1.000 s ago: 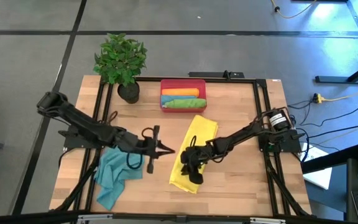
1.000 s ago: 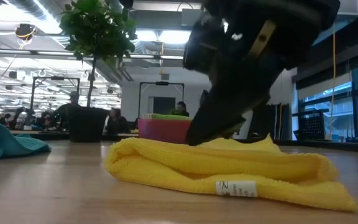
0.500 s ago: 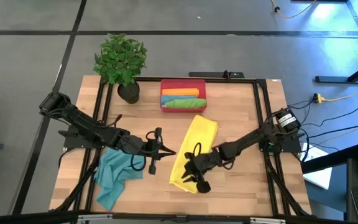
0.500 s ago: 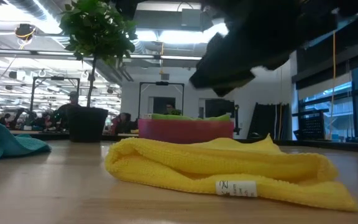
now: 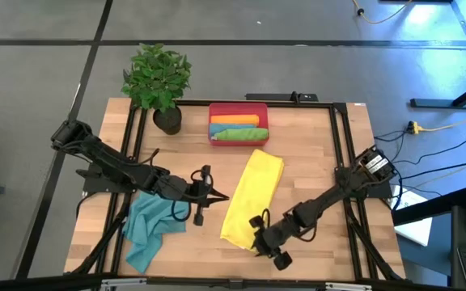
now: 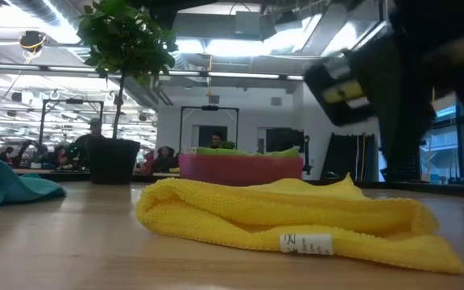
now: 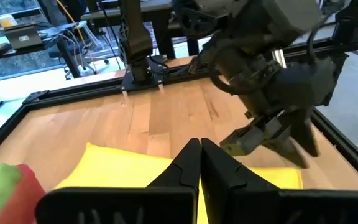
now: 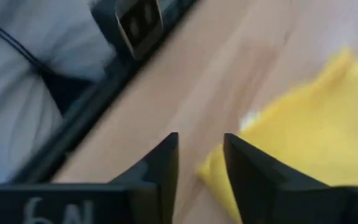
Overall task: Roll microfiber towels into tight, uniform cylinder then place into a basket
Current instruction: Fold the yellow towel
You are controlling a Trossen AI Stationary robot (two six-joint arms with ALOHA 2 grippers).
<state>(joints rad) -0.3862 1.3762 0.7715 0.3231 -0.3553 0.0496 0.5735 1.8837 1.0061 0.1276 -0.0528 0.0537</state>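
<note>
The yellow towel (image 5: pixel 252 196) lies folded into a long, loose strip on the surface (image 5: pixel 314 153), not yet rolled. Its long axis runs from the near edge of the surface, where the right hand (image 5: pixel 270 247) hovers just beside its corner, away toward the basket (image 5: pixel 238 124), leaning slightly sideways. In the low view the yellow towel (image 6: pixel 296 219) shows soft, uneven layers with a small label at its near end, so it is far from a tight cylinder.

The basket sits beyond the far end of the strip, well away from both hands. It already holds an orange towel, a blue towel and a green towel (image 5: pixel 239 134), which look rolled. I judge the task roughly halfway done: three are stored, the yellow one needs rolling and placing, and a teal towel (image 5: pixel 150 227) lies crumpled and untouched under the left arm.

The right hand is empty, its fingers (image 8: pixel 159 168) parted with a gap between them, close to the yellow corner without touching it. The left hand (image 5: pixel 201 194) is closed on nothing, waiting beside the strip's middle, its tips pointing toward it.
</note>
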